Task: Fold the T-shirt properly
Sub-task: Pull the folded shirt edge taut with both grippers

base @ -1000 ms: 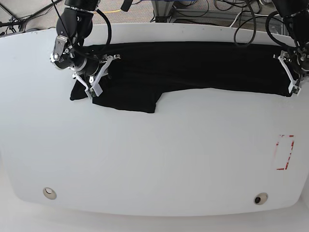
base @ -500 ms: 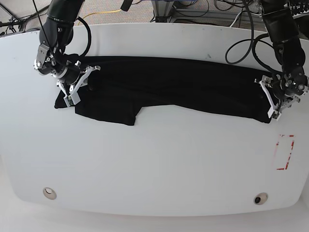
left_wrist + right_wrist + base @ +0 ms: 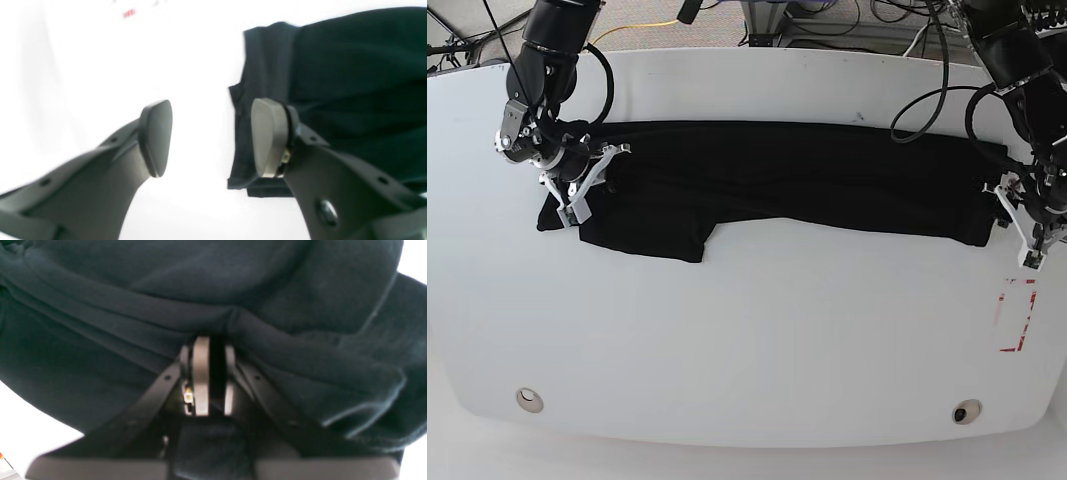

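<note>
Black shirt point(image 3: 797, 180): lies as a long band across the far half of the counter point(image 3: 747, 340), a flap hanging toward the near-left.
Left tool point(image 3: 211, 136): spread and empty; half a second ago it sat at the shirt's end, now it is just beside it (one pad over the hem).
Right tool point(image 3: 213, 380): pressed together, pinching a ridge of shirt, as before.
Meaning: one end looks freed, so the stretch is likely finished and the next fold can be set up.
</note>
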### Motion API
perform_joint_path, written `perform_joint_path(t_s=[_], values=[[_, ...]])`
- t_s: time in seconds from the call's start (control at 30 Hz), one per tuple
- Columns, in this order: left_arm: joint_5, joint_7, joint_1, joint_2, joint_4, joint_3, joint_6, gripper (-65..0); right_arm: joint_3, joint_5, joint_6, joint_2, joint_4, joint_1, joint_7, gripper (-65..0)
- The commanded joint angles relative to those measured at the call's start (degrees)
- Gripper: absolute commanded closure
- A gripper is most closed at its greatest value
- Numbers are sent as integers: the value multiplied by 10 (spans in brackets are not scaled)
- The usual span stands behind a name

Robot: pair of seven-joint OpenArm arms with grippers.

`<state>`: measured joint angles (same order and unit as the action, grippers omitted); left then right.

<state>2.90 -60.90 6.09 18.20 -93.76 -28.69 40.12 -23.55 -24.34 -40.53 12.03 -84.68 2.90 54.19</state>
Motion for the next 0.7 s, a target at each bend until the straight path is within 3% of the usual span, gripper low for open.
perform_joint_path(t_s=[0.0, 0.33, 0.53, 0.67], values=[[4, 12, 26, 7, 9, -6, -1, -358, -1, 20, 5, 4, -3, 0, 18, -57], [8, 17, 105, 6, 190, -3, -1, -358, -2, 20, 5, 1, -1, 1, 18, -57], [8, 64, 115, -10, 240, 18, -1, -358, -2, 19, 5, 1, -4, 0, 18, -57], [9, 60, 116, -13, 243, 20, -1, -358, -2, 2, 5, 1, -1, 1, 18, -55]])
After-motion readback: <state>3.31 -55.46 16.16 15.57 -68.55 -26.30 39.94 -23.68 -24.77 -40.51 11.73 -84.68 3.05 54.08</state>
